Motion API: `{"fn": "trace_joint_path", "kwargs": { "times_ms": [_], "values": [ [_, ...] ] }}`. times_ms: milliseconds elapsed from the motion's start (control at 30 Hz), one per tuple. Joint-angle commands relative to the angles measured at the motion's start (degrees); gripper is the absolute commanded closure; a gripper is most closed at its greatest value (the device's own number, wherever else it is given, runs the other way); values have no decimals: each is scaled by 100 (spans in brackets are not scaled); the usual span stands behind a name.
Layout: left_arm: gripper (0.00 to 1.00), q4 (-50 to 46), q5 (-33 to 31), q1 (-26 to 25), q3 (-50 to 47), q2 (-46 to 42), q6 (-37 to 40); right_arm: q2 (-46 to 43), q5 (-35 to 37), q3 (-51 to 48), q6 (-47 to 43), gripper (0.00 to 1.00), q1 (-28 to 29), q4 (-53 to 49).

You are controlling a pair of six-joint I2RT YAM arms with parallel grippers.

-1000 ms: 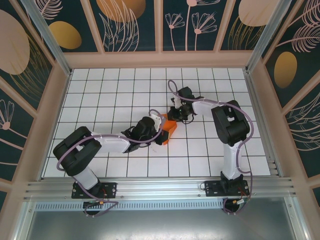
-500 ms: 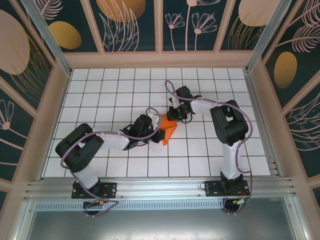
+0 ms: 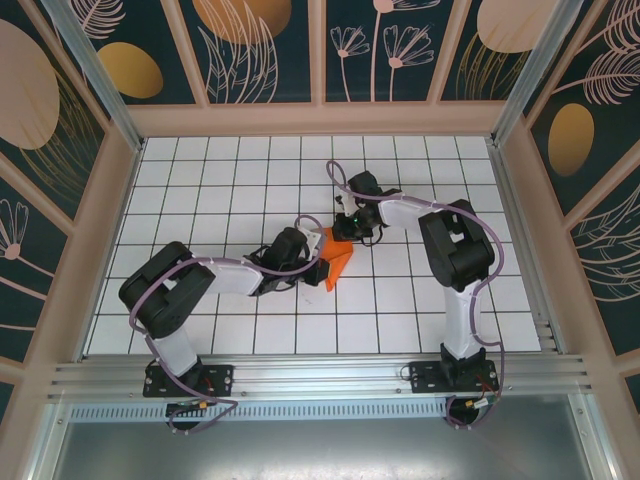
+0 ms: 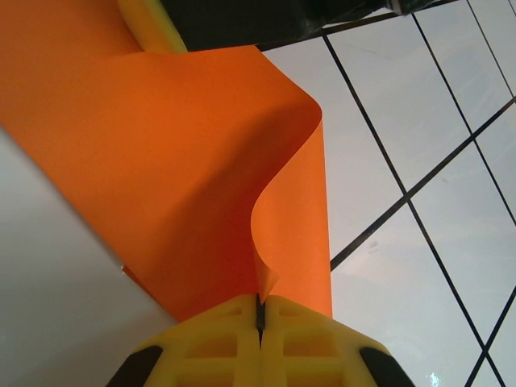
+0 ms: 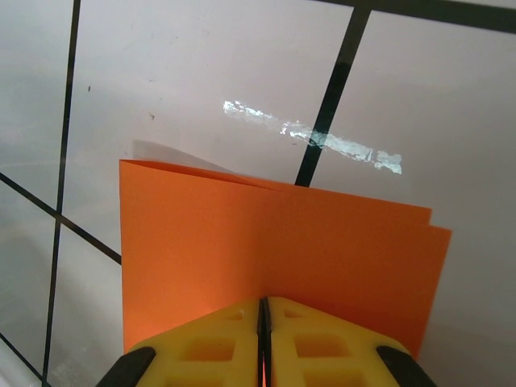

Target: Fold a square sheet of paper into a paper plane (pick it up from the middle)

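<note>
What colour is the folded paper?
Plain bright orange; the thin paper sheet shows best from the right wrist.

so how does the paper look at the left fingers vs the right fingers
At the left fingers the paper curls in a loose bend; at the right fingers it is flat, doubled, two edges showing. Left fingers pinch a narrow tip, right fingers a broad side. Both are yellow, shut on it.
</note>
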Motion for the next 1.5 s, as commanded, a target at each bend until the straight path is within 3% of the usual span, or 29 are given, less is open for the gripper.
{"fn": "trace_joint_path", "kwargs": {
  "times_ms": [0, 1467],
  "values": [
    [100, -165, -7, 90, 152, 52, 223, 226, 163, 43, -122, 88, 102, -328],
    [99, -422, -111, 182, 302, 466, 591, 228, 77, 37, -89, 86, 120, -357]
  ]
}}
